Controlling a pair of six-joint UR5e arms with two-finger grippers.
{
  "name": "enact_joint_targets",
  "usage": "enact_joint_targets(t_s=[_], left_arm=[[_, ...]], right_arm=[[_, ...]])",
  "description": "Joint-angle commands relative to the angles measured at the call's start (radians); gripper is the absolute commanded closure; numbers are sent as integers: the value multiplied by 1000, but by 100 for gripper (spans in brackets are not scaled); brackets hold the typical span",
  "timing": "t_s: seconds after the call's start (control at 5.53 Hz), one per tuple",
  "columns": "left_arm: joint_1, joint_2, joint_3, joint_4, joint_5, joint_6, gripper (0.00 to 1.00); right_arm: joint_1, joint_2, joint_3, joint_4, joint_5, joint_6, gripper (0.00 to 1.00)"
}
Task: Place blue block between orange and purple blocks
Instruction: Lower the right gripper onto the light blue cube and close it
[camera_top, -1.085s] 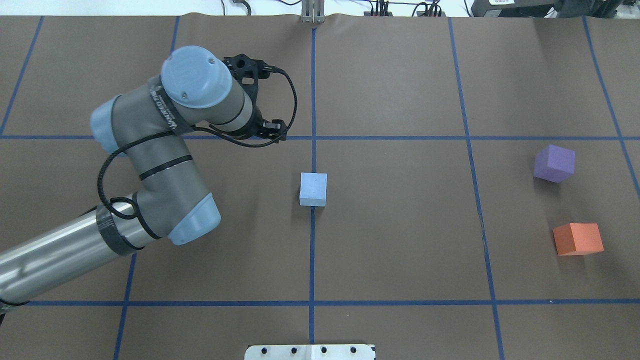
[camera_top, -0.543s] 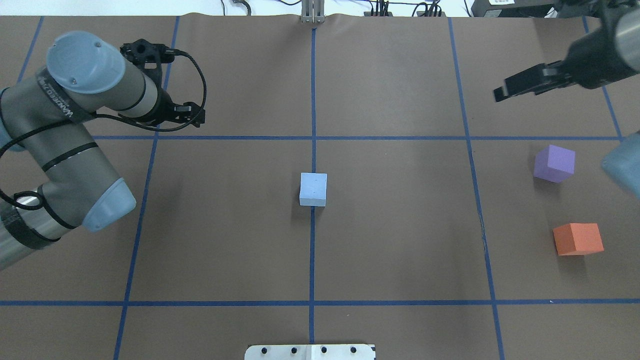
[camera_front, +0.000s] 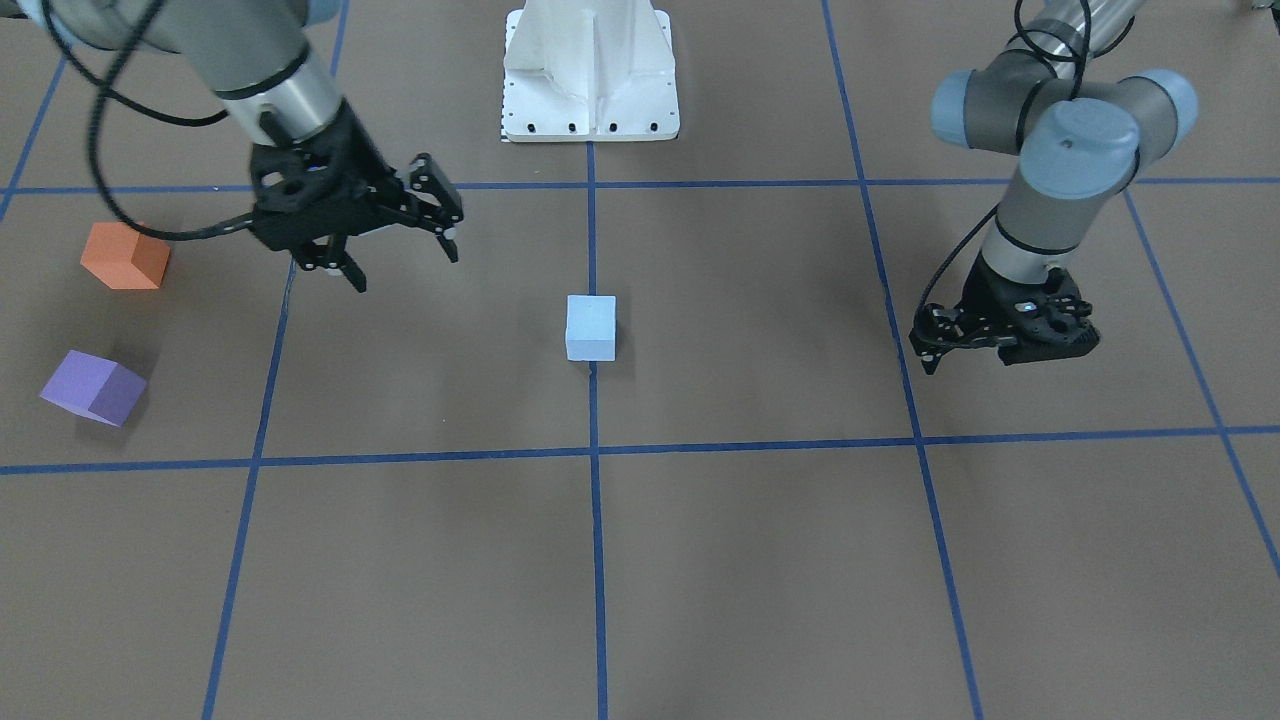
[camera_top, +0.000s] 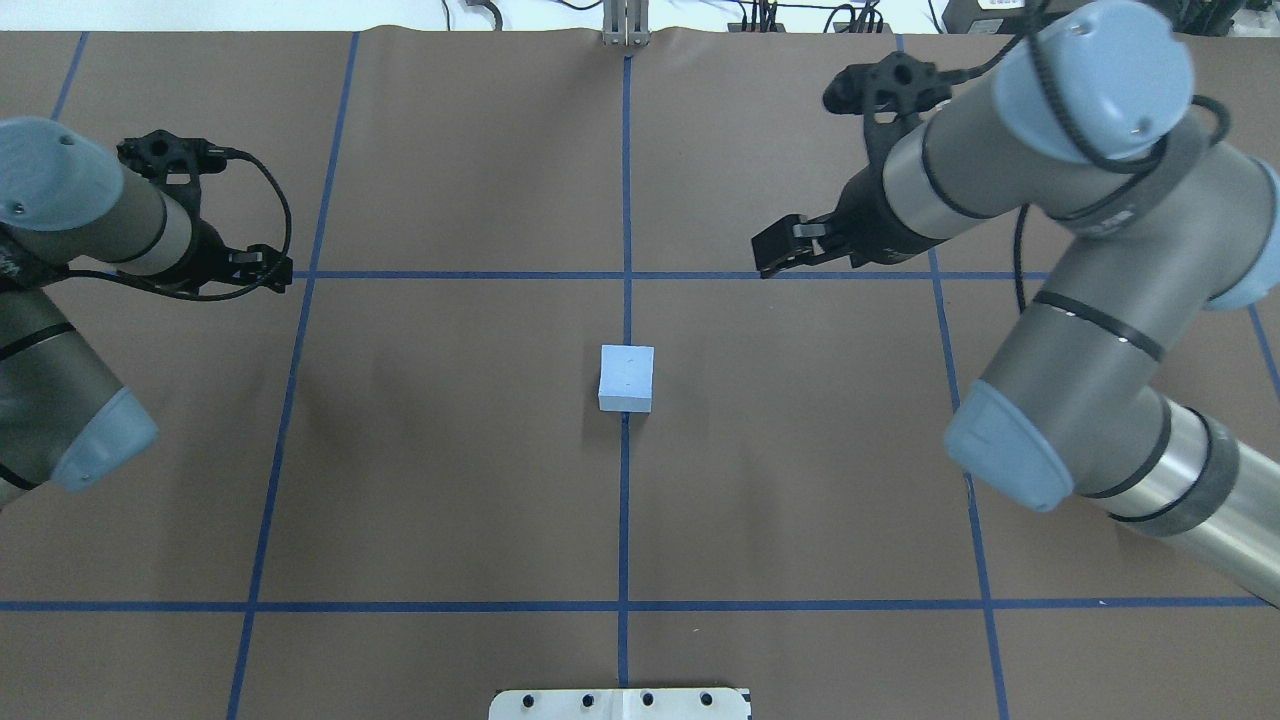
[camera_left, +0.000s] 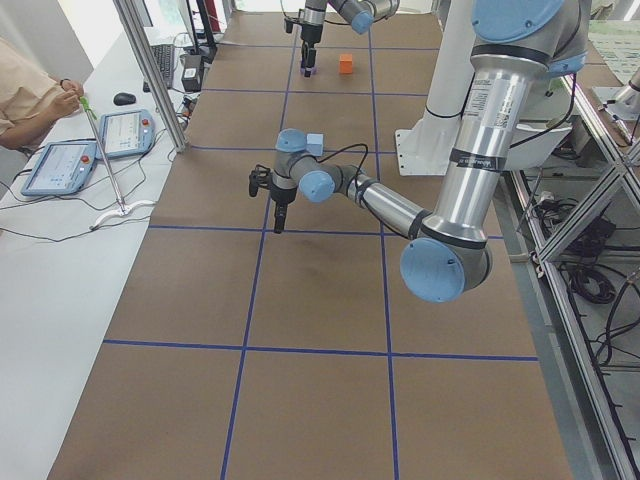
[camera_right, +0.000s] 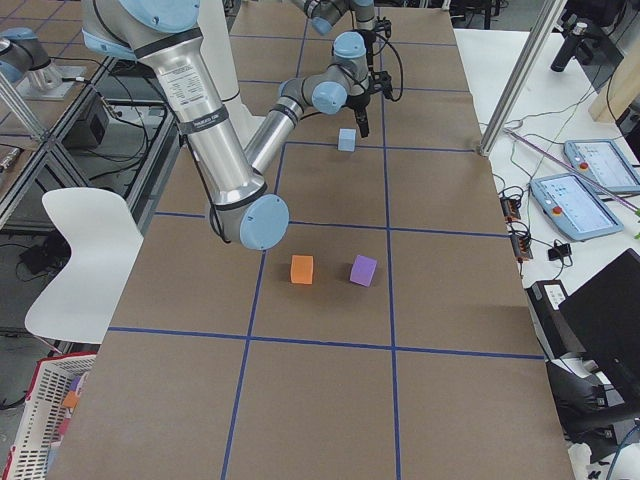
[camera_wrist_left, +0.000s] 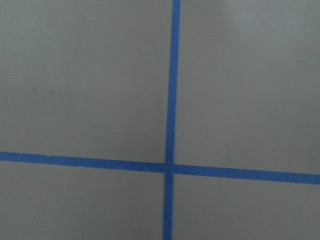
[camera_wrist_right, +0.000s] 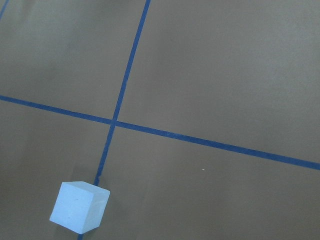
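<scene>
While the blue block (camera_top: 627, 378) sits flat mid-table, square on the centre tape line (camera_top: 626, 180), nothing is touching it. Look at your front view: the right gripper (camera_front: 405, 268) hangs above the table (camera_top: 450, 450) with its fingers (camera_front: 352, 274) spread wide and nothing between them. It's between the blue block and the orange block (camera_front: 124, 256), well short of the blue one. The right wrist camera catches the blue block low in its corner, just beside a tape line, with no finger near it.

Over on the robot's right end, orange and purple (camera_front: 92, 387) lie near each other with a bare gap between them, purple turned a little off the grid. The blue block is well apart from that pair, so the gap is unfilled.

The left gripper (camera_front: 928, 350) is out on the robot's left side, low over a tape line and well away from the blue block. Its fingers are wide apart; its wrist camera shows only a tape crossing.
</scene>
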Motion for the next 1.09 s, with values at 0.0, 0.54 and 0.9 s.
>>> enact_joint_targets(t_s=[0.0, 0.54, 0.9], left_arm=[[-308, 165, 12, -3, -251, 516, 0], [-656, 206, 23, 319, -325, 1086, 0], [-654, 205, 29, 319, -326, 1087, 0]], right_arm=[[-121, 191, -208, -52, -111, 102, 0], [-189, 318, -452, -35, -158, 187, 0], [-224, 308, -534, 79, -187, 213, 0]])
